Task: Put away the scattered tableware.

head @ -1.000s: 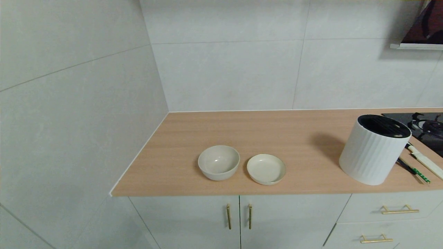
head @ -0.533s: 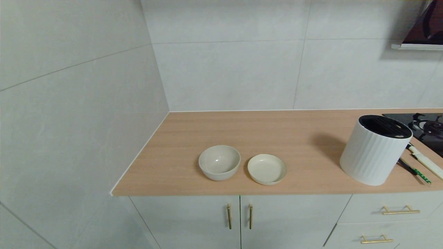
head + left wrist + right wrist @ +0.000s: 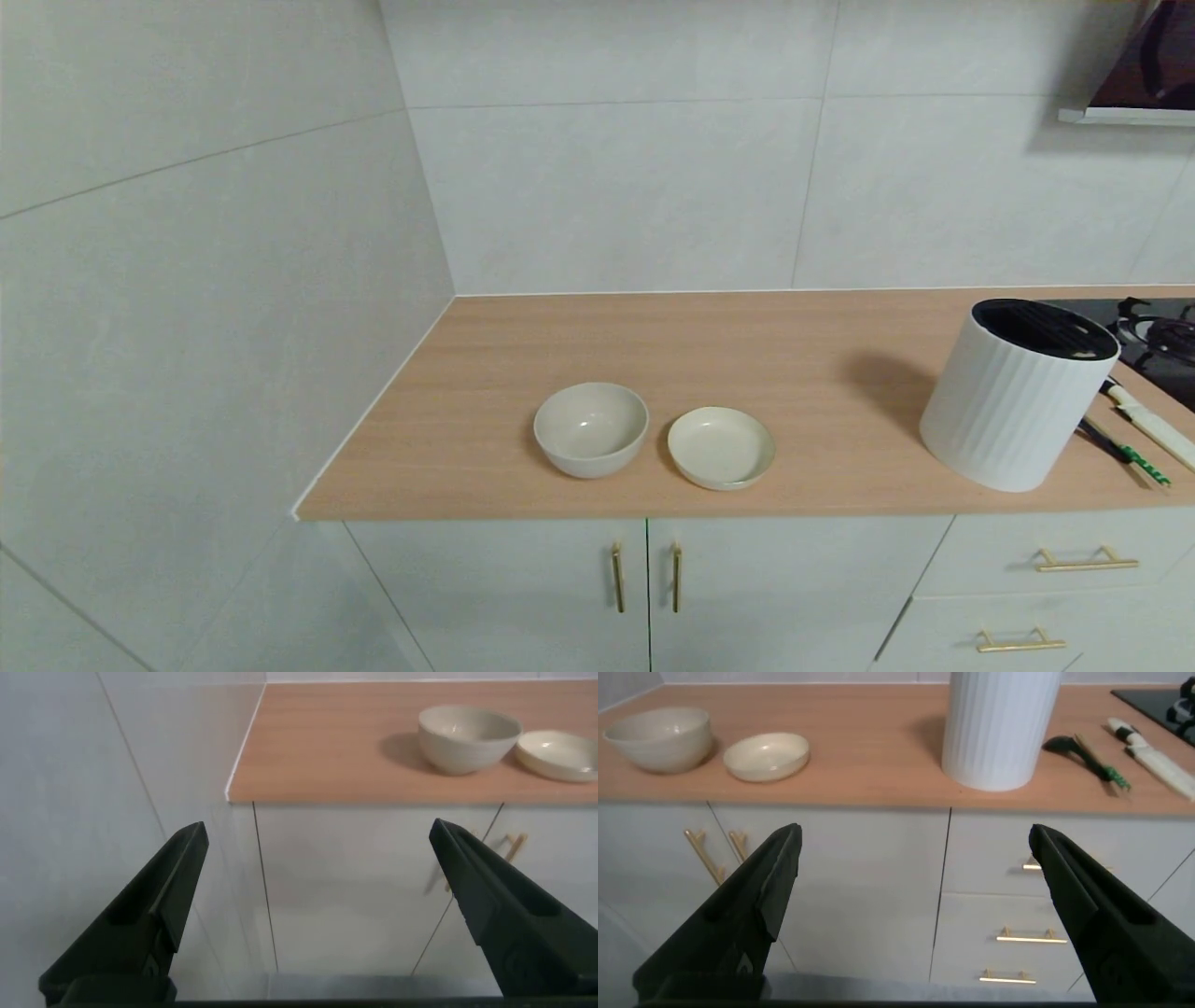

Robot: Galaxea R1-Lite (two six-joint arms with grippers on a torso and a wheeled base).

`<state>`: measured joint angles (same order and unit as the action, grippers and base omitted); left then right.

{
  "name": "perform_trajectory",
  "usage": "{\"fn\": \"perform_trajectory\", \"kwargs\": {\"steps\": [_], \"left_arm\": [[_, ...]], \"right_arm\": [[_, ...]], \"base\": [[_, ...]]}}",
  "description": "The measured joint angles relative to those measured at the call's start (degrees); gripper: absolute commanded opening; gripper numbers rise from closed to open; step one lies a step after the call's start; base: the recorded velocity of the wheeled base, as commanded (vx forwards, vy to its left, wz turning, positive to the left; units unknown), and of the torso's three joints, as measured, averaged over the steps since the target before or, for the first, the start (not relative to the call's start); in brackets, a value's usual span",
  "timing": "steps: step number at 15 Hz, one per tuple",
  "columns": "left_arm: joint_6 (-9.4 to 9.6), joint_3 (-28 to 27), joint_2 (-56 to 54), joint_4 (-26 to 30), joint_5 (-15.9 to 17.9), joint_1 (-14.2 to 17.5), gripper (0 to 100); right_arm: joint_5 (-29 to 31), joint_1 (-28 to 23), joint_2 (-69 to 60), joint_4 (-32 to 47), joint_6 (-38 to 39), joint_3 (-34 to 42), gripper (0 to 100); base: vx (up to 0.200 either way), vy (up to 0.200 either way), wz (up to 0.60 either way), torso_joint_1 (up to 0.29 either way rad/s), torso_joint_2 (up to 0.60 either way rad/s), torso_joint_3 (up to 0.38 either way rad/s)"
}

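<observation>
Left gripper (image 3: 318,833): fingers spread wide, nothing between them. Held well back from the wooden countertop (image 3: 747,341), aimed at the white cabinet doors (image 3: 569,597) under its corner end.
Right gripper (image 3: 915,833): same state, spread wide, nothing held. Also well back from the counter, aimed at the cabinet fronts and the drawers (image 3: 1046,597) with brass handles.

Tableware all on the countertop, well apart from both grippers:
- Beige bowl (image 3: 590,429) upright, near the front edge, above the cabinet doors.
- Shallow cream dish (image 3: 721,447) just beside the bowl on the robot's right. Narrow gap, not touching.
- White ribbed holder (image 3: 1018,406) upright, well apart to the right, with a black slotted insert on top.
- Cream-handled knife (image 3: 1153,427) lying flat just past the holder.
- Thin dark utensil (image 3: 1125,453) with a green end, lying between knife and holder. Possibly chopsticks, too small to tell.

Black gas hob (image 3: 1158,336) set into the counter behind the knife. Grey tiled wall (image 3: 607,187) at the back and along the left side. Corner of a range hood (image 3: 1134,65) up on the right.
</observation>
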<state>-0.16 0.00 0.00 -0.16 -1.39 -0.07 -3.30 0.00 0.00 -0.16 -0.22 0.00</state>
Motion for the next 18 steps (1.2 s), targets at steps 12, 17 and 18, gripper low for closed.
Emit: {"fn": "perform_trajectory", "kwargs": {"steps": [12, 17, 18], "left_arm": [[0.0, 0.0, 0.0, 0.0, 0.0, 0.0, 100], [-0.02, 0.0, 0.0, 0.0, 0.0, 0.0, 100], [0.0, 0.0, 0.0, 0.0, 0.0, 0.0, 100]], "right_arm": [[0.0, 0.0, 0.0, 0.0, 0.0, 0.0, 100], [0.0, 0.0, 0.0, 0.0, 0.0, 0.0, 100], [0.0, 0.0, 0.0, 0.0, 0.0, 0.0, 100]], "base": [[0.0, 0.0, 0.0, -0.241, 0.53, 0.292], [0.0, 0.0, 0.0, -0.205, 0.5, 0.292], [0.0, 0.0, 0.0, -0.193, 0.49, 0.3]]}}
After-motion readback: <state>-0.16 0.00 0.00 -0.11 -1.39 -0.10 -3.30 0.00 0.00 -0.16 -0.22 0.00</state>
